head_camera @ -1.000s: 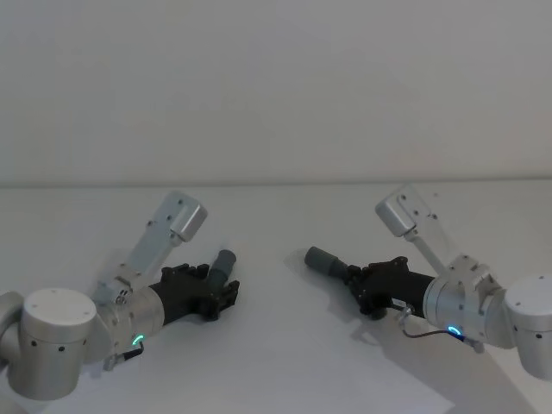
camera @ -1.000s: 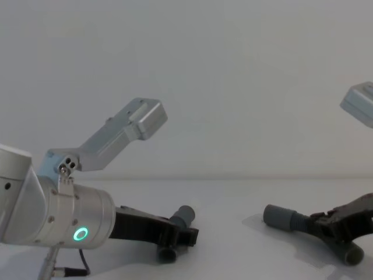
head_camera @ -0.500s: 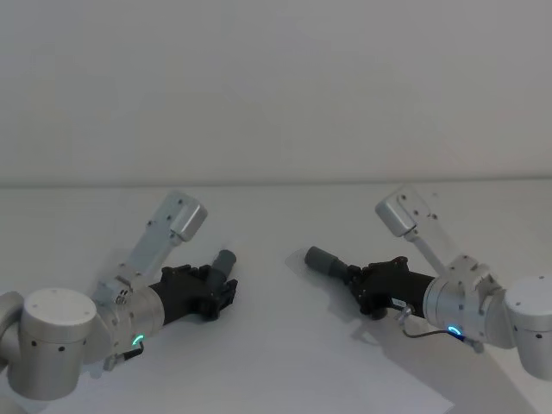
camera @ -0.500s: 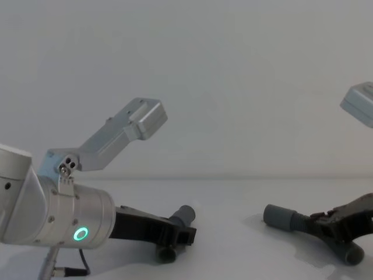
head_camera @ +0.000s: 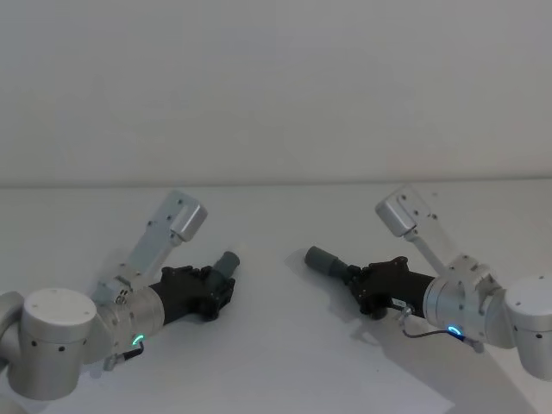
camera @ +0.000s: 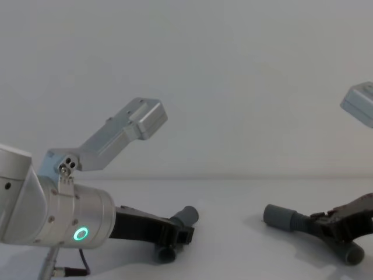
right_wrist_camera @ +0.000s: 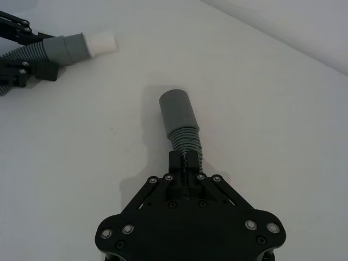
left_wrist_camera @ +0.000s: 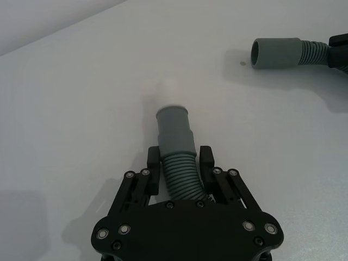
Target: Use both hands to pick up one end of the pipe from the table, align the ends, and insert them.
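Jaws of the left black plastic two-finger gripper [left_wrist_camera: 179, 162] are still closing on the ribbed body of one dark grey plastic tube piece [left_wrist_camera: 175, 136], just behind its smooth round tip [head_camera: 228, 261]. Jaws of the right black plastic gripper [right_wrist_camera: 185, 159] are clamped on the corrugated body of the other dark grey tube piece [right_wrist_camera: 182, 122], just behind its wider smooth cylindrical collar [head_camera: 321, 259]. Both pieces sit low over the plain white matte surface [head_camera: 276, 362]; whether their back ends touch it I cannot tell.

Tip and collar are well apart with bare surface between them, tip on the robot's left, collar on its right. Each piece's long axis runs forward and inward, so the two lines cross at an angle rather than lying in one line, and the collar's open mouth does not face the tip squarely. By my reading the right grasp is done but the left jaws must finish closing, and then comes alignment: both arms must turn their ends toward each other until the axes share one line, then close the gap. Neither arm looks clearly nearer the meeting point.
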